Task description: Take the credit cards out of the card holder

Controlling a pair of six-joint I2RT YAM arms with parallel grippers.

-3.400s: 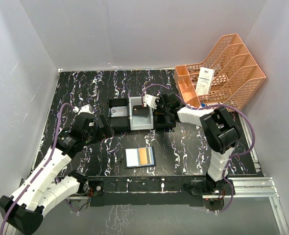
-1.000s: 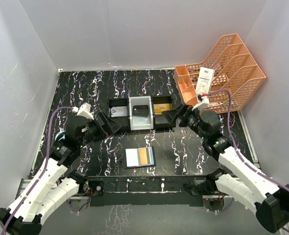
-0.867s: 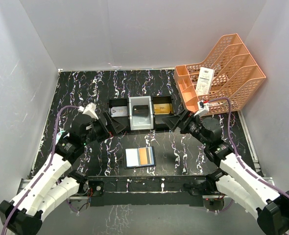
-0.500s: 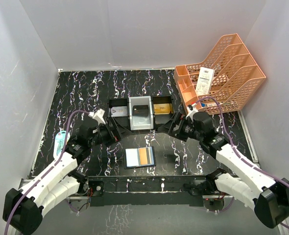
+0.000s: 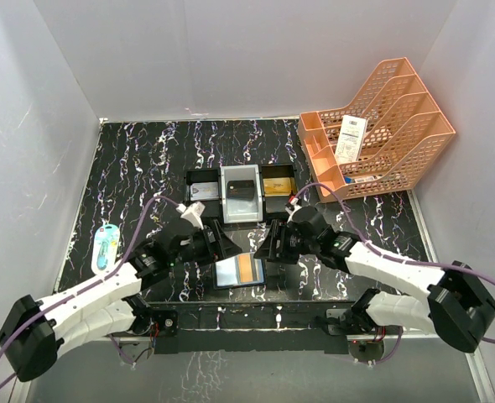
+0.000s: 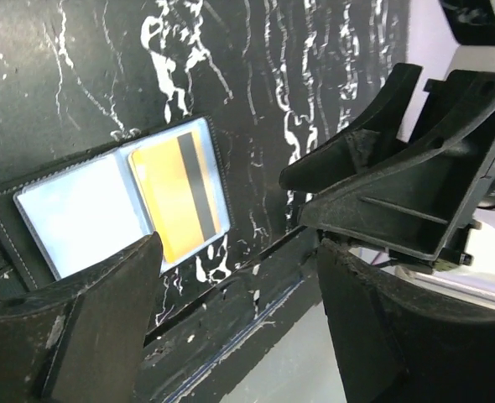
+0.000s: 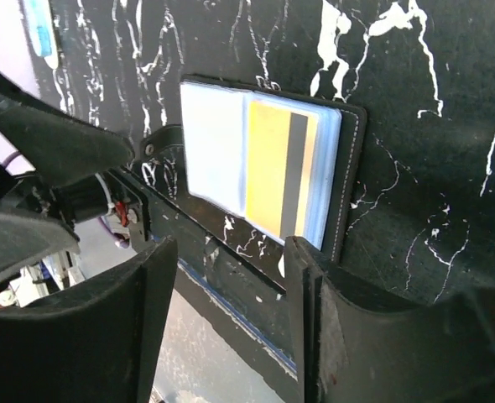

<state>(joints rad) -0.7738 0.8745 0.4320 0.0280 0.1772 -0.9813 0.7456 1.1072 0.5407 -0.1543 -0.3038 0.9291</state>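
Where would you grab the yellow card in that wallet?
Probably one edge, from above: the gold card lies flat in the right panel of the card holder, so only edges offer purchase. Which way its slot opens, I cannot tell.

1. Overhead view: we see bright, even, diffuse light; the white walls (image 5: pixel 231 50) shade softly toward the corners, and shadows barely register on the black table (image 5: pixel 147 159).
2. Wrist views: we find the near fingers (image 6: pixel 88 327) dark and soft-focused; the card holder (image 6: pixel 80 210) is sharp, its sleeve faintly glossy.
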